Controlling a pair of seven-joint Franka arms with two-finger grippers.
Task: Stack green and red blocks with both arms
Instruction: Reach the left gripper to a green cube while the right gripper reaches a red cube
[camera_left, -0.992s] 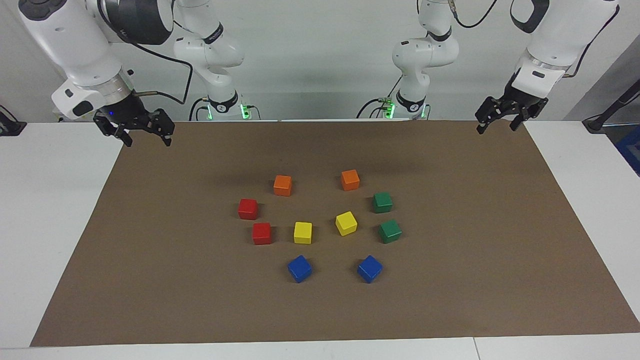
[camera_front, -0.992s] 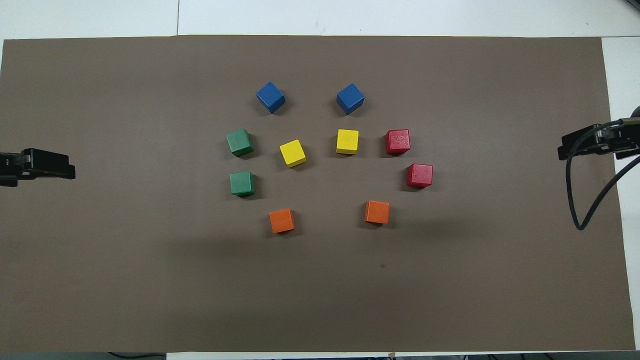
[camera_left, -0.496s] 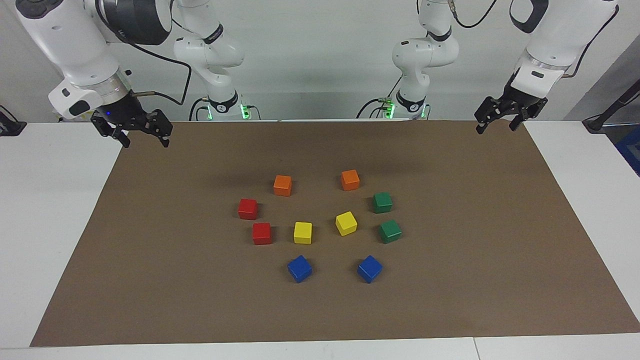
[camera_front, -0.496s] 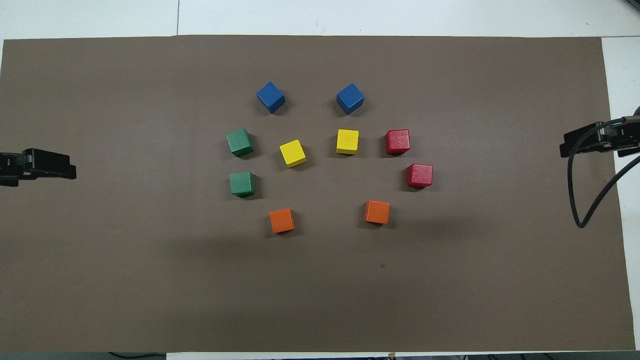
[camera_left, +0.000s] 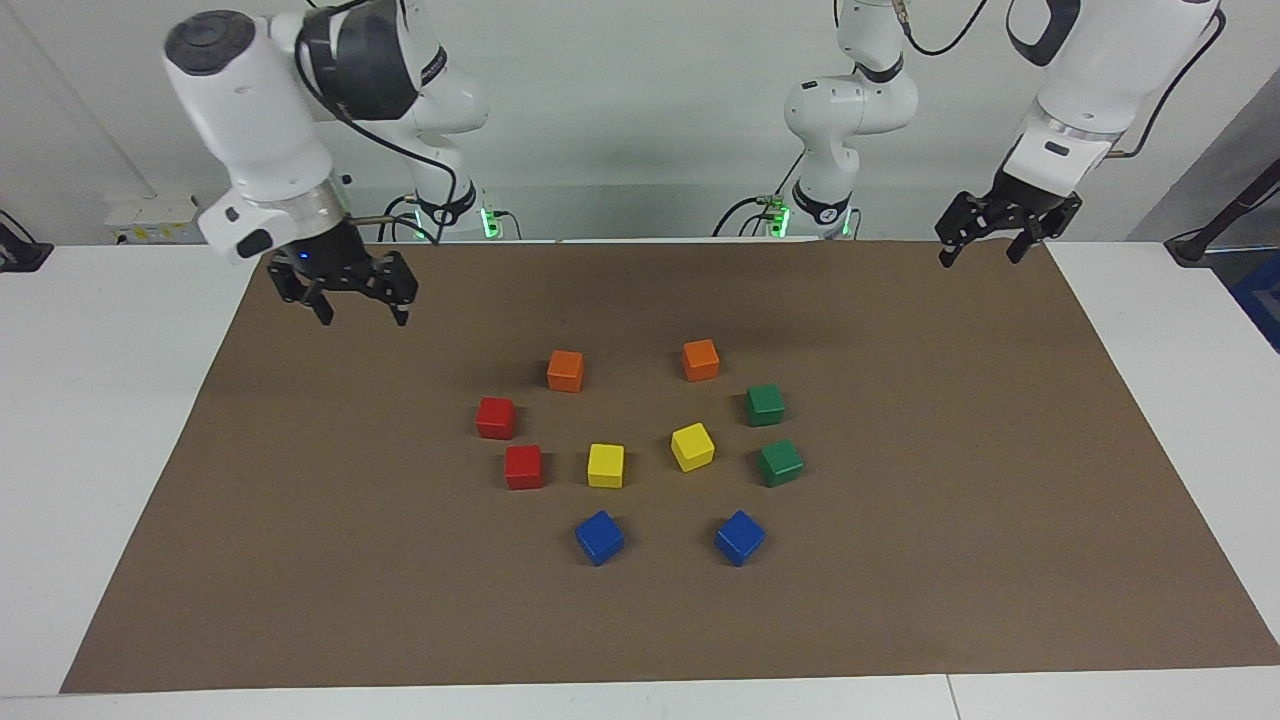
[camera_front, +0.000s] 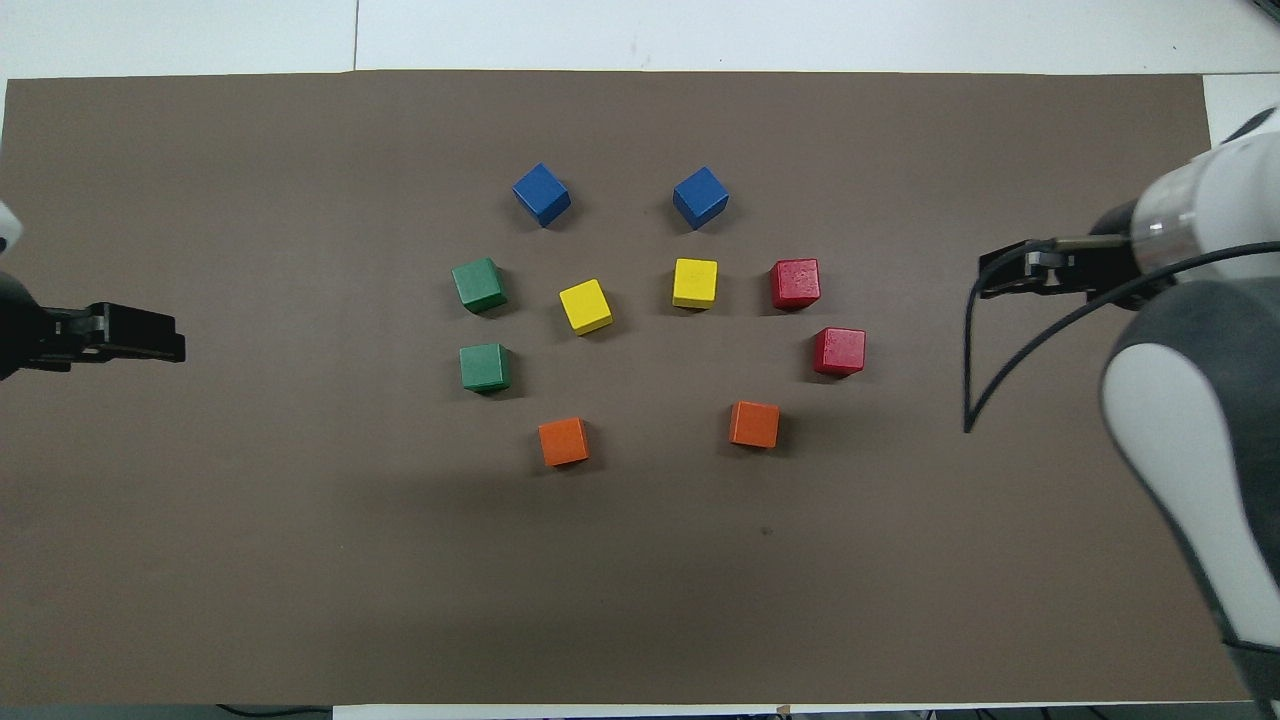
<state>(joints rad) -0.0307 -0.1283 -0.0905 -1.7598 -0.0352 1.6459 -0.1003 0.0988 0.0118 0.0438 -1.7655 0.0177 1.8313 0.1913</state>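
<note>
Two red blocks (camera_left: 495, 417) (camera_left: 523, 466) lie on the brown mat toward the right arm's end; in the overhead view they are one (camera_front: 839, 351) and the other (camera_front: 795, 283). Two green blocks (camera_left: 764, 404) (camera_left: 779, 462) lie toward the left arm's end, also seen from overhead (camera_front: 485, 367) (camera_front: 479, 285). All lie singly, apart from each other. My right gripper (camera_left: 361, 310) (camera_front: 1000, 281) is open and empty, raised over the mat beside the red blocks. My left gripper (camera_left: 978, 254) (camera_front: 160, 340) is open and empty, raised over the mat's edge at its own end.
Two orange cubes (camera_left: 565, 370) (camera_left: 700, 359) lie nearest the robots, two yellow cubes (camera_left: 605, 465) (camera_left: 692, 446) in the middle, two blue cubes (camera_left: 599, 537) (camera_left: 739, 537) farthest. The brown mat (camera_left: 950, 560) covers most of the white table.
My right gripper has swung in from the mat's edge toward the red blocks. My left gripper has shifted slightly inward. No block has moved.
</note>
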